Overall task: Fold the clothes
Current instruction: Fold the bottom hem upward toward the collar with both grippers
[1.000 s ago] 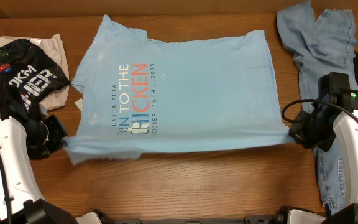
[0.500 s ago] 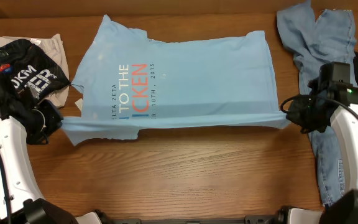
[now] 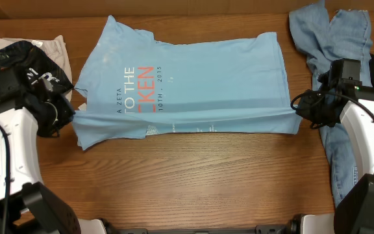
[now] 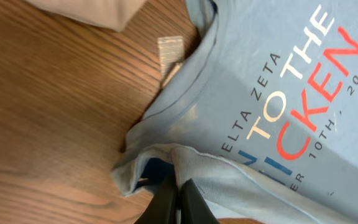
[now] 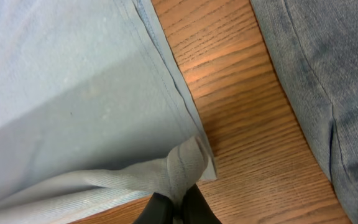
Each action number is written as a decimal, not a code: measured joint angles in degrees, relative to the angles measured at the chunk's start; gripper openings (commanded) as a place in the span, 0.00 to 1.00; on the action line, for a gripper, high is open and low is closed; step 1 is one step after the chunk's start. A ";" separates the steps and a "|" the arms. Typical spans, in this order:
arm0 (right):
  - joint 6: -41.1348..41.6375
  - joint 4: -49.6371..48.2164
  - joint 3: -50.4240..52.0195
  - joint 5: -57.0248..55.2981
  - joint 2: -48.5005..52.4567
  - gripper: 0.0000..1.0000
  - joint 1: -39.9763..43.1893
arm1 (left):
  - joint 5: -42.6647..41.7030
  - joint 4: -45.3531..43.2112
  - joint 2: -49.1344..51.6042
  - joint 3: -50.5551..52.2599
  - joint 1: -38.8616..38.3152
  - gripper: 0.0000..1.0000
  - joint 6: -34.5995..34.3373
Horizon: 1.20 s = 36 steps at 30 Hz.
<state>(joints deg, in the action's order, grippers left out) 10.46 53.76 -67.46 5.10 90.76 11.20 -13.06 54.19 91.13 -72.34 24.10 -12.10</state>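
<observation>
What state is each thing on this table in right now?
T-shirt: print up, near edge lifted, folded partway over.
left gripper: shut on T-shirt.
right gripper: shut on T-shirt.
jeans: rumpled, unfolded, far right.
black shirt: bunched up, far left.

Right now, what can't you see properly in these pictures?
- Lettering: overhead, the folded-up hem of the T-shirt covers the start of each line.
- Black shirt: overhead, the left arm hides most of it.
- Jeans: overhead, the right arm crosses their middle.
- Left gripper and right gripper: wrist views, the bottom edge cuts them off. Only the tips pinching the T-shirt show.
</observation>
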 measured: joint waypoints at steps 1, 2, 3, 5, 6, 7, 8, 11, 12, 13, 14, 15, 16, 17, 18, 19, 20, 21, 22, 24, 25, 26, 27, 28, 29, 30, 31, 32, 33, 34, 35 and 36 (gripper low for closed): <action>0.00 -0.13 0.00 0.02 0.00 0.04 0.00 | 0.00 -0.24 0.61 0.00 -0.52 0.04 0.00; -0.07 -0.28 0.00 0.02 0.00 0.04 0.00 | 0.00 -0.57 1.16 0.00 -1.01 0.04 0.00; -0.22 -0.48 0.00 0.07 0.00 0.04 0.00 | -0.02 -0.98 1.70 0.00 -1.46 0.04 0.00; -0.52 -1.44 0.00 0.63 0.00 0.04 0.00 | 0.04 -2.10 2.60 0.00 -2.34 0.04 0.00; -0.66 -1.88 0.00 0.81 0.00 0.04 0.00 | 0.00 -2.82 2.82 0.00 -2.47 0.04 0.00; -0.74 -2.21 0.00 1.01 0.00 0.04 0.00 | 0.02 -3.72 3.06 0.00 -2.64 0.04 0.00; -0.87 -2.51 0.00 1.09 0.00 0.04 0.00 | 0.02 -4.48 3.19 0.00 -2.75 0.04 0.00; -1.11 -3.87 0.00 1.55 0.20 0.04 -0.15 | 0.50 -6.16 3.37 0.00 -2.75 0.04 -0.24; -1.11 -4.31 0.00 1.57 0.48 0.04 -0.33 | 0.94 -6.69 3.41 0.00 -2.75 0.04 -0.52; -1.11 -4.79 0.00 1.57 0.90 0.04 -0.39 | 1.36 -7.17 3.48 0.00 -2.75 0.04 -1.03; -1.16 -5.20 0.00 1.68 1.49 0.04 -0.48 | 1.73 -7.65 3.54 0.00 -2.75 0.04 -1.33; -1.14 -5.79 0.00 1.90 2.38 0.04 -0.55 | 1.99 -7.98 3.63 0.00 -2.75 0.04 -1.51; -1.14 -6.38 0.00 1.97 3.26 0.04 -0.55 | 2.19 -8.15 3.67 0.00 -2.75 0.05 -1.57; -1.11 -7.10 0.00 2.10 4.17 0.04 -0.55 | 2.29 -8.17 3.72 0.00 -2.75 0.04 -1.73; -1.11 -7.76 0.00 2.21 5.09 0.04 -0.55 | 2.40 -8.11 3.74 0.00 -2.75 0.04 -1.79; -1.16 -8.35 0.00 2.38 5.88 0.04 -0.52 | 2.47 -7.93 3.76 0.00 -2.84 0.04 -1.92; -1.18 -8.87 0.00 2.40 6.62 0.04 -0.55 | 2.62 -7.76 3.80 0.00 -3.04 0.04 -1.97; -1.20 -9.35 0.00 2.54 7.39 0.04 -0.52 | 2.64 -7.69 3.85 0.00 -3.15 0.04 -1.99; -1.25 -9.75 0.00 2.60 7.96 0.04 -0.55 | 2.71 -7.72 3.96 0.00 -3.48 0.04 -2.05; -1.25 -10.25 0.00 2.89 8.70 0.04 -0.55 | 2.91 -7.89 4.46 0.00 -4.13 0.04 -2.40; -1.25 -10.56 0.00 3.10 8.83 0.04 -0.55 | 3.04 -8.11 4.74 0.00 -4.42 0.04 -2.45; -1.22 -10.78 0.00 3.37 8.85 0.04 -0.59 | 3.06 -8.35 5.09 0.00 -4.74 0.04 -2.56; -1.27 -10.95 0.00 3.54 8.85 0.04 -0.70 | 3.08 -8.59 5.44 0.00 -5.11 0.04 -2.58; -1.25 -11.08 0.00 3.67 8.85 0.04 -0.76 | 3.26 -8.85 5.81 0.00 -5.51 0.04 -2.60; -1.25 -11.08 0.00 3.67 8.85 0.04 -0.85 | 3.28 -9.14 6.14 0.00 -5.81 0.04 -2.60; -1.25 -11.08 0.00 3.72 8.85 0.04 -0.90 | 3.32 -9.44 6.47 0.00 -6.14 0.04 -2.60; -1.27 -11.13 0.00 3.74 8.85 0.04 -1.09 | 3.32 -9.66 6.78 0.00 -6.25 0.04 -2.60; -1.25 -11.13 0.00 3.74 8.85 0.04 -1.16 | 3.45 -9.70 7.08 0.00 -6.40 0.04 -2.60; -1.25 -11.13 0.00 3.74 8.85 0.04 -1.22 | 3.48 -9.70 7.43 0.00 -6.49 0.04 -2.60; -1.25 -11.15 0.00 3.82 8.85 0.04 -1.29 | 3.50 -9.68 7.72 0.00 -6.51 0.04 -2.60; -1.27 -11.28 0.00 3.91 8.85 0.04 -1.29 | 3.54 -9.70 7.98 0.00 -6.51 0.04 -2.60; -1.25 -11.47 0.00 3.89 8.85 0.04 -1.33 | 3.69 -9.70 8.17 0.00 -6.49 0.04 -2.60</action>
<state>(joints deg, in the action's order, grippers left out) 9.21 42.28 -67.46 8.99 99.61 9.87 -9.37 44.49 99.31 -72.34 17.61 -14.70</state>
